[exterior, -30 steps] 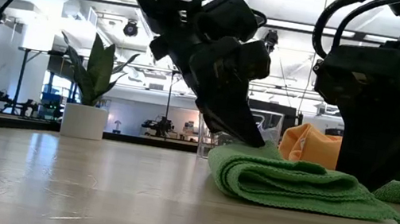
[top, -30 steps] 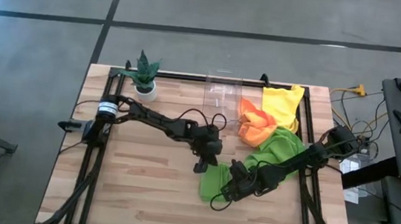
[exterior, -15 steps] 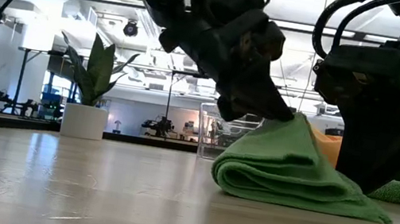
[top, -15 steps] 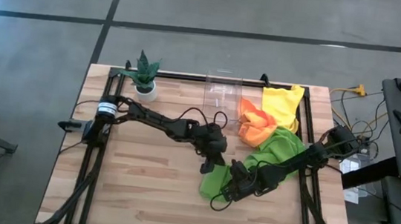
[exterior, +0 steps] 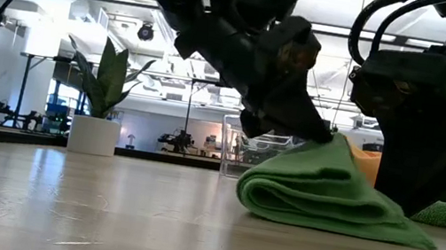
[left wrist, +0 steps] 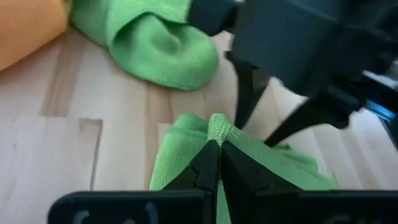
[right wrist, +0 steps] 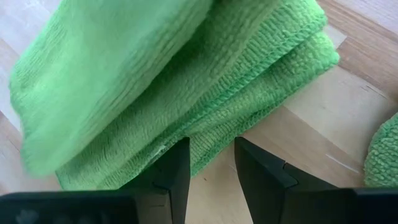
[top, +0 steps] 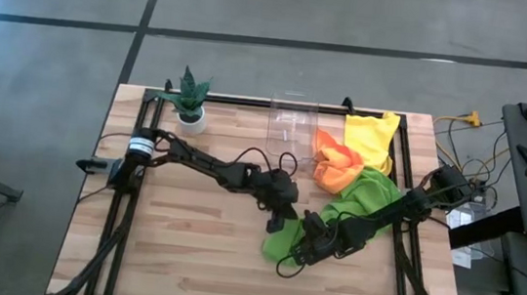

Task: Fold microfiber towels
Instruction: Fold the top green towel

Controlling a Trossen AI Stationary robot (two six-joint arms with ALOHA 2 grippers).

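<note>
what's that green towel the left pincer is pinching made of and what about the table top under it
The green towel looks like soft microfiber cloth: matte, with a fine looped, ribbed pile, and it folds into plump rounded layers. The left pincer is shut on a raised edge of it. The table top looks like pale wood planks, with visible grain, joint lines and a slight sheen.

A potted plant point(top: 190, 96) and clear bin point(top: 293, 118) stand along the table's point(top: 184, 247) far edge.

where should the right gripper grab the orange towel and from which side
Grip the orange towel at its bunched ridge, coming straight down from above. It lies crumpled between the clear bin, the yellow towel and a green towel, so its sides look crowded. The right gripper is closed on a green towel.
</note>
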